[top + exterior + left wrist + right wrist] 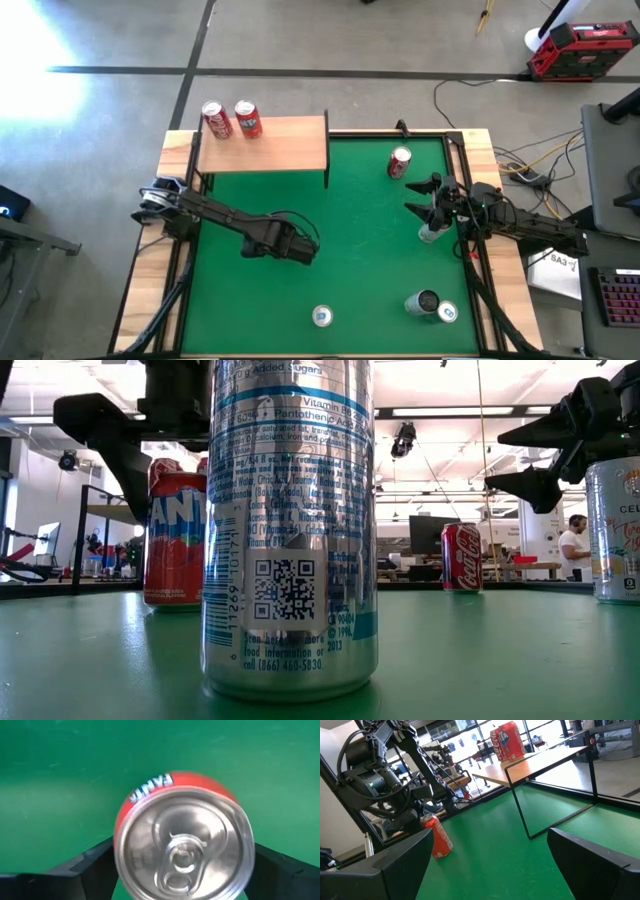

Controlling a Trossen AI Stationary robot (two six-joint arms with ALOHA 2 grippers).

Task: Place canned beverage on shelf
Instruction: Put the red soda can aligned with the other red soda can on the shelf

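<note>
The light-wood shelf (pixel 265 143) stands at the mat's far left, with two red cans (pixel 231 119) on it. A red Fanta can (pixel 182 840) stands upright on the green mat (pixel 370 270); it also shows in the low view (pixel 175 540). My left gripper (pixel 292 246) hangs over it, pointing down and open, one finger on each side of the can's top. My right gripper (pixel 428 198) is open and empty at the mat's right, just beyond a silver can (pixel 430 233). My left gripper's fingers (pixel 87 865) stand close beside the Fanta can's upper wall (pixel 120 835), coming from above. I cannot tell whether they touch it. The can stands with its base on the mat.
A Coca-Cola can (pixel 399 162) stands at the far right of the mat. A silver can (pixel 322 316) stands near the front edge and fills the low view (pixel 290 530). Two more cans (pixel 432 305) stand front right. The shelf's black legs (pixel 522 805) stand on the mat.
</note>
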